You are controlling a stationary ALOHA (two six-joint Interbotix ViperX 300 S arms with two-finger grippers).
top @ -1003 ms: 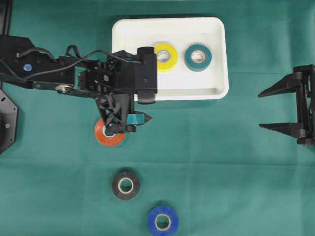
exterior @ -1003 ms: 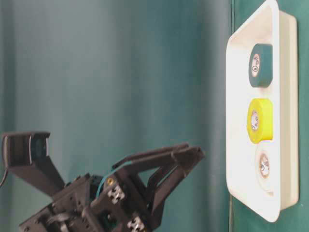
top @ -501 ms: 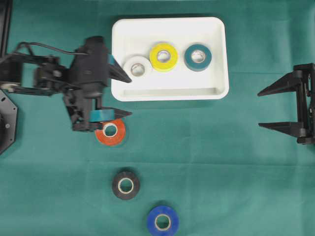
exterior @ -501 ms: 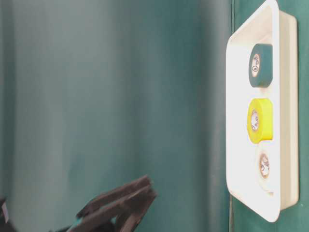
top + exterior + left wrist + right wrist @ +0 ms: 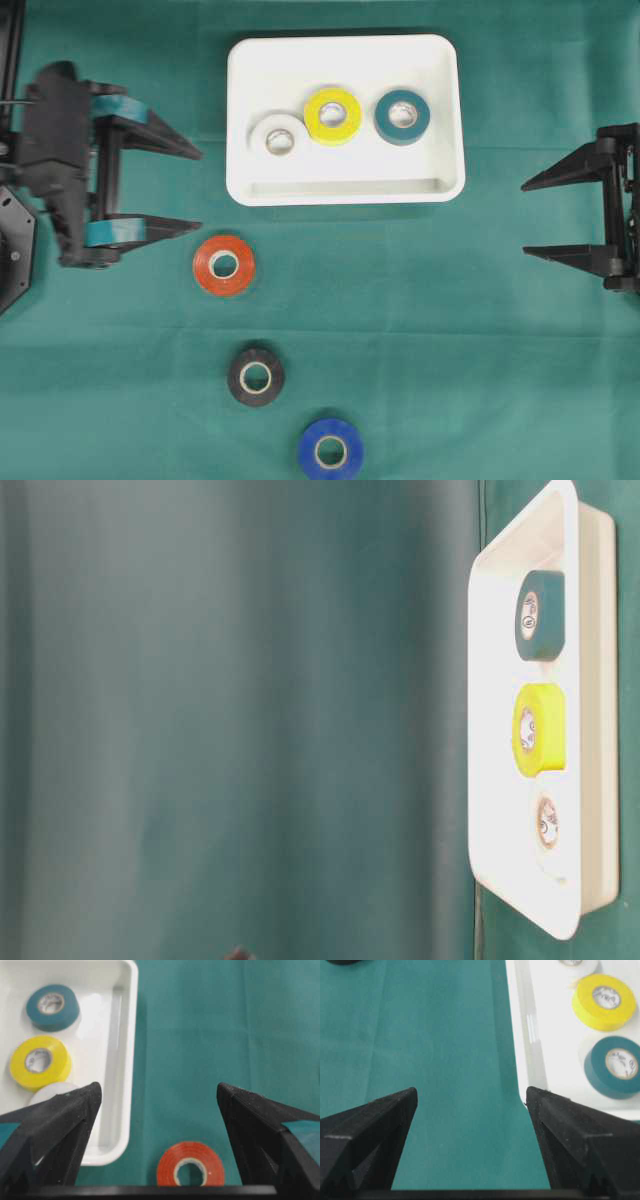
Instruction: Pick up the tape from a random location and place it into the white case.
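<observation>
Left gripper has pulled back to the cloth's left edge, jaws spread, empty. White tape now lies in the white case; orange tape just beside its lower finger. Right gripper spread wide.

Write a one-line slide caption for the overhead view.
Three tape rolls in the white case; orange, black, blue outside.

Both arms were matte black. The left gripper carried two long triangular fingers tapering to sharp tips, each wrapped with a teal tape band near its base. The right gripper bore plain black triangular fingers.
</observation>
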